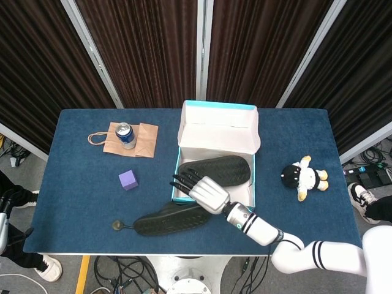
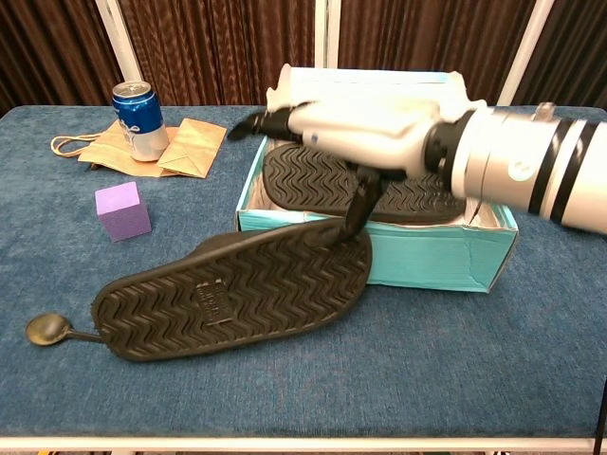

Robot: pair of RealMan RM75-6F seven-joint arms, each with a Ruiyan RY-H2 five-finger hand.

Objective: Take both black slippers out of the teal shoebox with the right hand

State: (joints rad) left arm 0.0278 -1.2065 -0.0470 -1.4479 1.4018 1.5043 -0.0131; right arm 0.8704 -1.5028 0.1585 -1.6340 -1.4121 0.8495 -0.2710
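One black slipper (image 1: 174,218) (image 2: 232,289) lies sole up on the blue table in front of the teal shoebox (image 1: 255,191) (image 2: 446,265), its heel end leaning against the box's front left corner. The second black slipper (image 1: 214,170) (image 2: 360,185) lies sole up inside the box. My right hand (image 1: 202,190) (image 2: 351,128) hovers over the box's front left corner with its fingers spread and nothing in it. The thumb points down close to the outer slipper's heel end. My left hand shows off the table's left edge.
A blue can (image 1: 125,135) (image 2: 137,118) stands on a brown paper bag (image 1: 144,139) (image 2: 194,142) at the back left. A purple cube (image 1: 128,180) (image 2: 121,209) and a spoon (image 1: 116,225) (image 2: 45,329) lie left of the slipper. A plush toy (image 1: 303,176) lies right of the box.
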